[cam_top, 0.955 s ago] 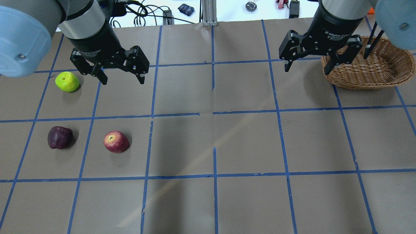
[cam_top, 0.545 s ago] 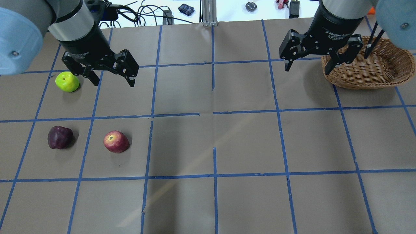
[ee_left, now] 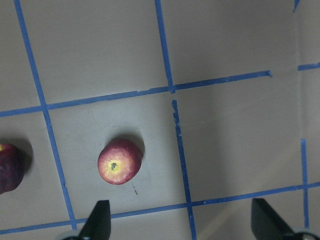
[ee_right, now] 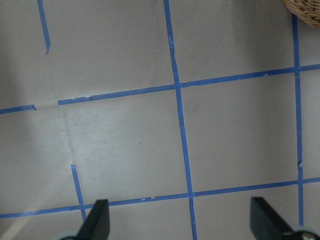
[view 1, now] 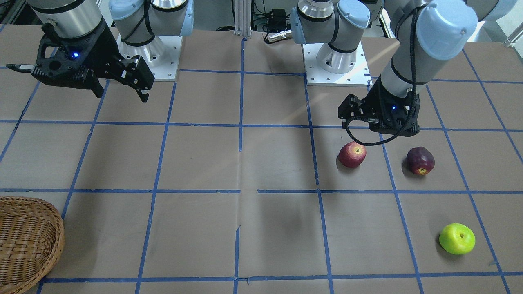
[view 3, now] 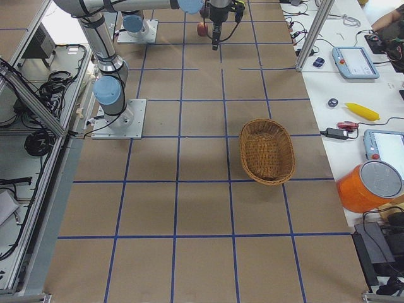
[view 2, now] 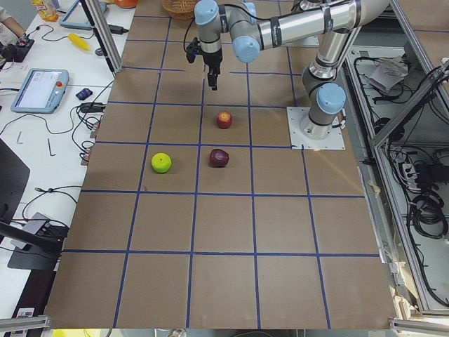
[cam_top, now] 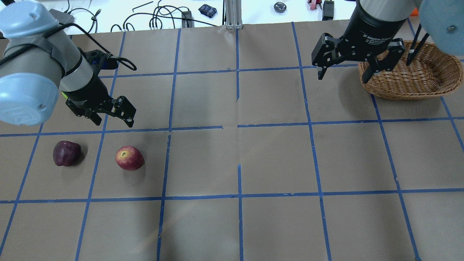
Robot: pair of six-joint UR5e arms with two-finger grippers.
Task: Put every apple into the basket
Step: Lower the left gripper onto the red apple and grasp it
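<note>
The red apple [cam_top: 129, 158] [view 1: 352, 154] and the maroon apple [cam_top: 66, 153] [view 1: 420, 160] lie side by side on the brown table. The green apple [view 1: 457, 238] lies farther out and is hidden behind my left arm in the overhead view. My left gripper [cam_top: 113, 123] is open and empty, hovering above the table close to the red apple. In the left wrist view the red apple [ee_left: 119, 162] sits left of centre ahead of the fingers. My right gripper [cam_top: 342, 78] [view 1: 121, 96] is open and empty, raised beside the wicker basket [cam_top: 409, 78] [view 1: 24, 241], which holds nothing.
Blue tape lines grid the brown paper tabletop [cam_top: 275, 159]. Cables and small items [cam_top: 207, 10] lie on the white surface beyond the far edge. The basket's rim [ee_right: 305, 10] shows in a corner of the right wrist view.
My left gripper has moved down and toward the red and maroon apples, and its arm now covers the green apple in the overhead view. The right arm has not moved.
</note>
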